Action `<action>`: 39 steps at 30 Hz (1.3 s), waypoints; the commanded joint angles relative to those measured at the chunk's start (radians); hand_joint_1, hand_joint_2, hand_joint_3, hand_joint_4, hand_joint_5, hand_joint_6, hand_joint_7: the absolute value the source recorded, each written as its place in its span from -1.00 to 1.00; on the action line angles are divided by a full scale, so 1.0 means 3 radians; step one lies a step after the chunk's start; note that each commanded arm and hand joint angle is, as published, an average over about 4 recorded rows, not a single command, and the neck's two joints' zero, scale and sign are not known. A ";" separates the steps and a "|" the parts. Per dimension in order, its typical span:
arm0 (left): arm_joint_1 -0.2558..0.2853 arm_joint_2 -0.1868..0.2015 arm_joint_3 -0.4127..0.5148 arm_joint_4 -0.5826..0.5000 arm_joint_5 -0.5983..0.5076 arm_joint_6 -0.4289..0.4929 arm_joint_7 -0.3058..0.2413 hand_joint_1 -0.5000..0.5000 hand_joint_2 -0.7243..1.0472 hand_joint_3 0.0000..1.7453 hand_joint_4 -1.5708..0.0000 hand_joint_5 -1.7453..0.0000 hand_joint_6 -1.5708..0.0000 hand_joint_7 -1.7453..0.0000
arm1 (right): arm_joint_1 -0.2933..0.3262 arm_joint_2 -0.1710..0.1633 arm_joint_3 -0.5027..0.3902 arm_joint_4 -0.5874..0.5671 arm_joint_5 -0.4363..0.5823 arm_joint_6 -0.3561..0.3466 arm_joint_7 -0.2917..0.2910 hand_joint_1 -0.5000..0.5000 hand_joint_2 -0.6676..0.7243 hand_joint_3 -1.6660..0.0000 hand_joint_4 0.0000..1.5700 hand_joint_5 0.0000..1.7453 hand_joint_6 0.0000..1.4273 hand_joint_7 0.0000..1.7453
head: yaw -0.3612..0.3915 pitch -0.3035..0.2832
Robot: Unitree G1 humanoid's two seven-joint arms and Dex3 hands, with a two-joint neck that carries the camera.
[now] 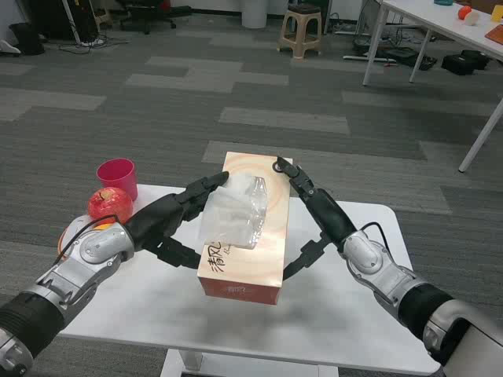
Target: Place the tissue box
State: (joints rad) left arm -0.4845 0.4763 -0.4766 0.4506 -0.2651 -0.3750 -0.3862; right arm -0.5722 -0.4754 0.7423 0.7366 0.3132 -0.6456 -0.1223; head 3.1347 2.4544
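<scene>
Head view over a white table (346,330) standing on grey patterned carpet. A second white table (440,20) stands at the far right of the room, and a beige plastic stool (302,30) at the far centre. At the middle of the near table, an orange-and-cream tissue box (251,251), with a clear plastic tissue sheet (234,212) rising from its top, is held between the two hands, its long axis running from near to far; whether its base touches the table cannot be told. The left robot hand (177,216) presses its fingers against the box's left side and top edge. The right robot hand (314,212) grips the right side, fingers reaching to the far right corner. At the table's left edge, a pink cup (118,177) stands just beyond a red apple (109,206), both well left of the box.
</scene>
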 commanded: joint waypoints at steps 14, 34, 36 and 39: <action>0.0039 -0.0196 0.0038 -0.0244 0.0004 -0.0107 -0.0072 1.00 0.60 -0.90 1.00 0.35 1.00 1.00 | -0.0133 0.0209 0.0077 -0.0195 -0.0028 -0.0081 0.0081 -0.92 -0.48 0.52 -1.00 -0.92 -1.00 -0.84 | 0.0038 0.0249; 0.0045 -0.0197 0.0039 -0.0249 0.0004 -0.0105 -0.0070 1.00 0.60 -0.90 1.00 0.35 1.00 1.00 | -0.0133 0.0214 0.0077 -0.0195 -0.0031 -0.0080 0.0081 -0.92 -0.55 0.52 -1.00 -0.89 -1.00 -0.84 | 0.0034 0.0191; 0.0045 -0.0197 0.0039 -0.0249 0.0004 -0.0106 -0.0070 1.00 0.60 -0.90 1.00 0.29 1.00 1.00 | -0.0133 0.0214 0.0077 -0.0193 -0.0031 -0.0080 0.0081 -0.92 -0.50 0.52 -1.00 -0.89 -1.00 -0.84 | 0.0033 0.0175; 0.0045 -0.0197 0.0039 -0.0249 0.0007 -0.0110 -0.0068 1.00 0.60 -0.98 1.00 0.32 1.00 1.00 | -0.0133 0.0214 0.0078 -0.0181 -0.0031 -0.0078 0.0081 -0.92 -0.50 0.52 -1.00 -0.89 -1.00 -0.84 | 0.0033 0.0175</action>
State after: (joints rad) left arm -0.4610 0.4756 -0.4449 0.4278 -0.2637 -0.3747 -0.3882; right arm -0.5744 -0.4732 0.7416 0.7226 0.3122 -0.6455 -0.1222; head 3.1448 2.5069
